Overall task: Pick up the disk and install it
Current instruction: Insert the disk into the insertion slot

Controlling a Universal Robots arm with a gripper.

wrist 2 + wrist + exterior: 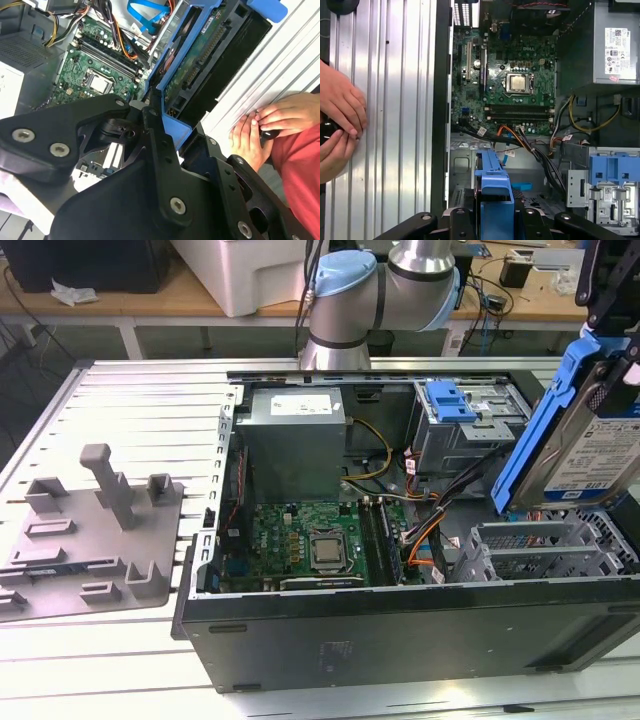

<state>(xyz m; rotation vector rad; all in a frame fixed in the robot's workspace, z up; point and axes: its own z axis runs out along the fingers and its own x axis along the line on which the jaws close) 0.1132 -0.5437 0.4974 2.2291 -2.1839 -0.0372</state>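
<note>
The disk hangs tilted in the gripper, whose black jaws are clamped on the sides of its blue plastic carrier. It looks dense and rigid. The silver shell is smooth and the bare green circuit face fragile, so the carrier rails seem the safest hold. Below the gripper lies the open computer case with its grey drive cage. Nearby, a person's hands rest on the ribbed aluminium table.

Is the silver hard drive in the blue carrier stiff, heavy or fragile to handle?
Probably stiff: the silver metal hard drive in its blue plastic carrier hangs tilted from the gripper without sagging. Likely heavy for its size, being mostly metal. Its bare green circuit board suggests knocks could harm it.
</note>
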